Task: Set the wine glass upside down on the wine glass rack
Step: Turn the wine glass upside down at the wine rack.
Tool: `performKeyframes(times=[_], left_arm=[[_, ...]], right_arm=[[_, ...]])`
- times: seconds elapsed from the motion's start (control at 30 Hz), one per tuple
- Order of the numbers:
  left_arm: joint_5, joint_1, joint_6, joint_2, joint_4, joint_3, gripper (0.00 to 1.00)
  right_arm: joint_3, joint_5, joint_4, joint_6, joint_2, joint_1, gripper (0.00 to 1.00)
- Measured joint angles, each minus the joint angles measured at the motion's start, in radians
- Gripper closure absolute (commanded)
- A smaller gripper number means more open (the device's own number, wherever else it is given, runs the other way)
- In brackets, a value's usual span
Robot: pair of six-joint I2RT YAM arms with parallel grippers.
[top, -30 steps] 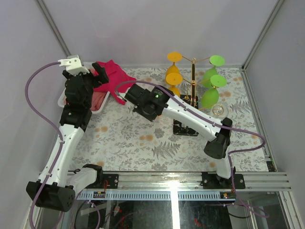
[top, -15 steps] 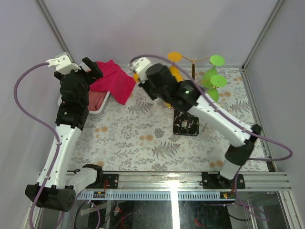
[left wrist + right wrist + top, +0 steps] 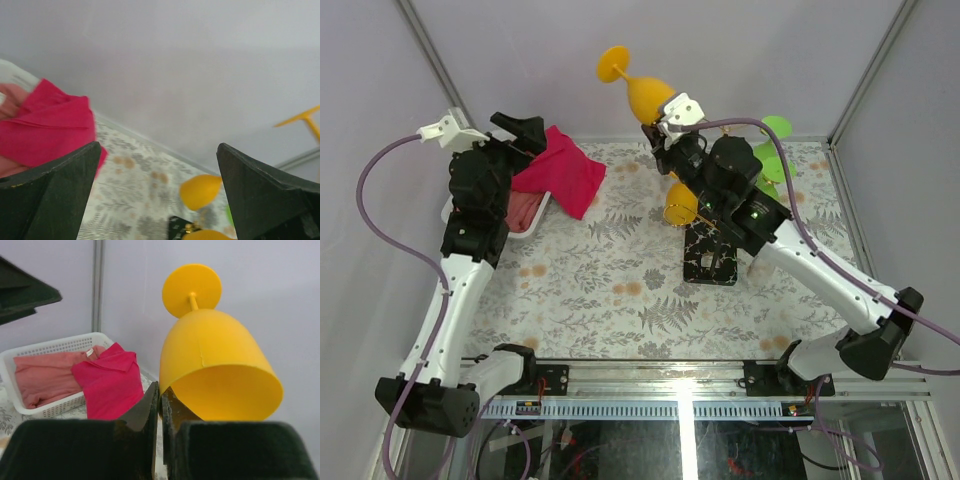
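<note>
My right gripper (image 3: 658,122) is shut on the rim of an orange wine glass (image 3: 648,93), held high with its foot (image 3: 613,62) up and tilted to the back left. In the right wrist view the fingers pinch the bowl's wall (image 3: 215,365) at its lower left edge. The wine glass rack shows its black veined base (image 3: 708,265) below the right arm; its gold pole is mostly hidden. Two orange glasses (image 3: 682,206) and green glasses (image 3: 772,150) hang on it. My left gripper (image 3: 520,135) stands open and empty over the pink cloth (image 3: 563,172).
A white basket (image 3: 526,218) with pink cloth stands at the back left, also the basket (image 3: 47,346) in the right wrist view. The enclosure walls rise close behind the rack. The left wrist view shows the hanging orange glasses (image 3: 200,191) between its wide fingers.
The right arm has swung up, lifting the orange glass high above the rack. The left gripper has opened a little wider and shifted slightly.
</note>
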Motion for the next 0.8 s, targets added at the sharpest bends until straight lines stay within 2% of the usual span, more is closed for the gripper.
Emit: performKeyframes(times=[0.17, 0.37, 0.8], left_arm=[[0.08, 0.0, -0.164, 0.045, 0.062, 0.0, 0.0], [0.142, -0.005, -0.323, 0.123, 0.09, 0.0, 0.0], [0.094, -0.13, -0.48, 0.144, 0.242, -0.013, 0.0]], right_arm=[[-0.092, -0.137, 0.145, 0.011, 0.025, -0.035, 1.0], [-0.101, -0.32, 0.24, 0.093, 0.073, -0.121, 1.0], [-0.062, -0.367, 0.276, 0.102, 0.197, -0.139, 1.0]])
